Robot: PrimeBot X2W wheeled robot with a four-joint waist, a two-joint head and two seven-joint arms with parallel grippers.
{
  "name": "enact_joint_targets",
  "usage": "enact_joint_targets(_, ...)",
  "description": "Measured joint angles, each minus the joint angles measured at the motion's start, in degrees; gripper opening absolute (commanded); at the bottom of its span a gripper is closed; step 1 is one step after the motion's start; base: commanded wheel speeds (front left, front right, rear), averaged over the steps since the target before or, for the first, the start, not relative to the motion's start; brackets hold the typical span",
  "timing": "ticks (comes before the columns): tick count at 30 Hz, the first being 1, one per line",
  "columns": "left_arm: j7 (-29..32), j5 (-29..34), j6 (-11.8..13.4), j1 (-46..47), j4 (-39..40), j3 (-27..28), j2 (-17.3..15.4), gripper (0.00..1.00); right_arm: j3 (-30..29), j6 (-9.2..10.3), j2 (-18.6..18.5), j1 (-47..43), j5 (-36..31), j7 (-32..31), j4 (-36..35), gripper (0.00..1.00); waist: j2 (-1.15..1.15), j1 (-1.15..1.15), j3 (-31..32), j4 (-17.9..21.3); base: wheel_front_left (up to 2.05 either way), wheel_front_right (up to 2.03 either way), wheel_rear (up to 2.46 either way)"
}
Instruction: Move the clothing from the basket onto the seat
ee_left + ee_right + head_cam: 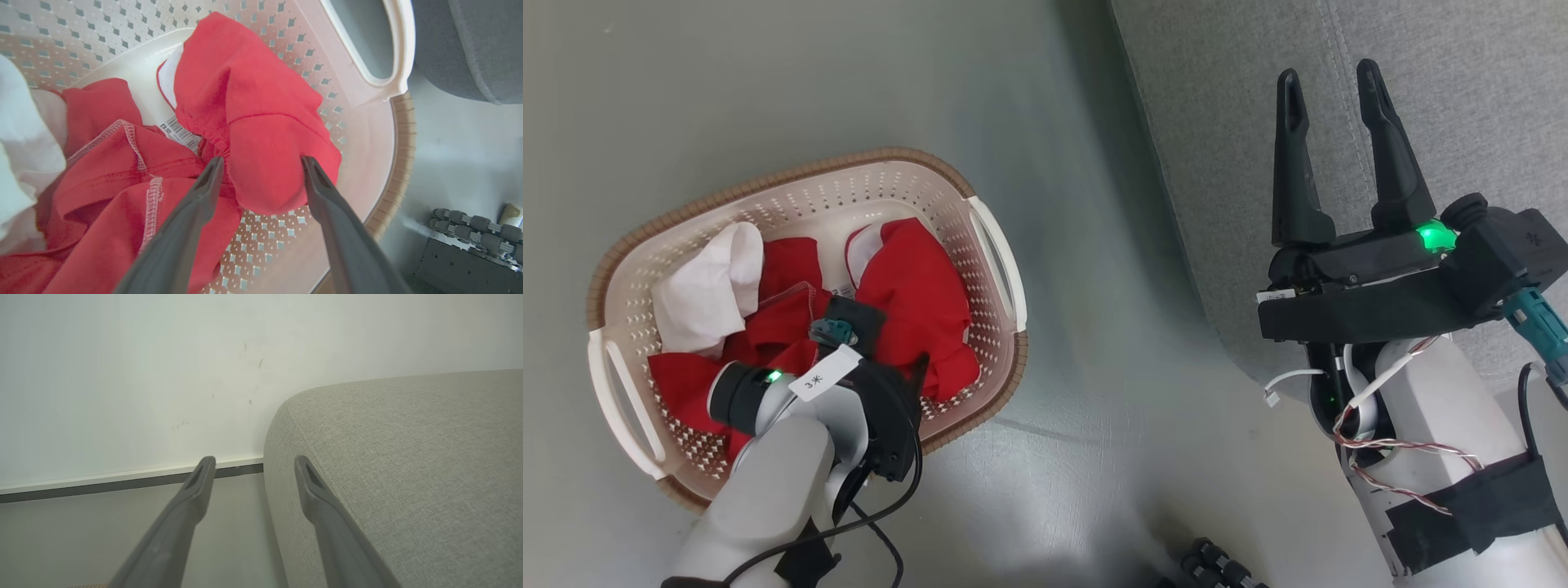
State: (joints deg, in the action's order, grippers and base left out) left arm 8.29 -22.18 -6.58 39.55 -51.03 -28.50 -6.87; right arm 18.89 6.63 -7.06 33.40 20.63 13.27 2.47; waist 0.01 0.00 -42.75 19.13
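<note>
The cream basket [1001,269] sits on the floor at the left, holding red garments [915,294] and a white piece [707,290]. My left gripper [261,163] reaches down into the basket [367,122], open, its two fingers on either side of a bulging fold of red garment [253,114]. A barcode label [182,132] lies between the red pieces, and the white piece [20,134] is at the far left. My right gripper [1331,94] is open and holds nothing, hovering over the grey sofa seat [1462,82], at the sofa's rounded edge [388,457].
Grey floor [1078,367] runs between basket and sofa. A white wall [143,375] with a baseboard stands behind the sofa's end. Part of my wheeled base [474,228] is beside the basket. Cables hang from both forearms.
</note>
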Motion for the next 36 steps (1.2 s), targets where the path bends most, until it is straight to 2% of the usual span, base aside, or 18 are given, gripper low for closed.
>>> enact_joint_targets(5, 0.7, -1.3, 0.0, 0.6, -2.8, 0.1, 0.2, 1.00, 0.3, 0.00, 0.4, 0.2, -0.1, 0.4, 0.0, 1.00, 0.00, 0.00, -0.8, 0.3, 0.00, 0.00, 0.00)
enact_joint_targets(7, 0.7, -1.6, 0.0, 1.0, -3.7, 0.1, 0.4, 0.35, 0.3, 0.00, 0.5, 0.2, -0.1, 0.4, 0.1, 1.00, 0.00, 0.00, -0.9, 0.3, 0.00, 0.00, 0.00)
enact_joint_targets(8, 0.7, -1.7, 0.0, 1.3, -4.0, 0.1, 0.5, 0.20, 0.3, 0.00, 0.5, 0.2, -0.1, 0.4, 0.1, 1.00, 0.00, 0.00, -0.9, 0.4, 0.00, 0.00, 0.00)
enact_joint_targets(9, 0.7, -1.7, 0.0, 1.5, -4.3, 0.1, 0.7, 0.00, 0.3, 0.00, 0.5, 0.2, -0.1, 0.4, 0.2, 1.00, 0.00, 0.00, -0.9, 0.4, 0.00, 0.00, 0.00)
enact_joint_targets(24, -2.1, -3.1, -0.5, 2.7, -8.0, 0.0, 2.4, 0.00, 0.2, -0.07, 0.3, 1.0, -1.4, 0.8, 2.3, 1.00, 0.00, 0.00, 0.7, -0.7, 0.00, 0.00, 0.00)
enact_joint_targets(36, -7.7, -3.7, -0.6, 2.2, -9.1, -1.5, 3.5, 0.00, 0.6, -1.26, -2.2, 1.0, -2.7, 1.0, 5.5, 1.00, -0.01, 0.00, 5.7, -4.7, 0.00, 0.00, 0.00)
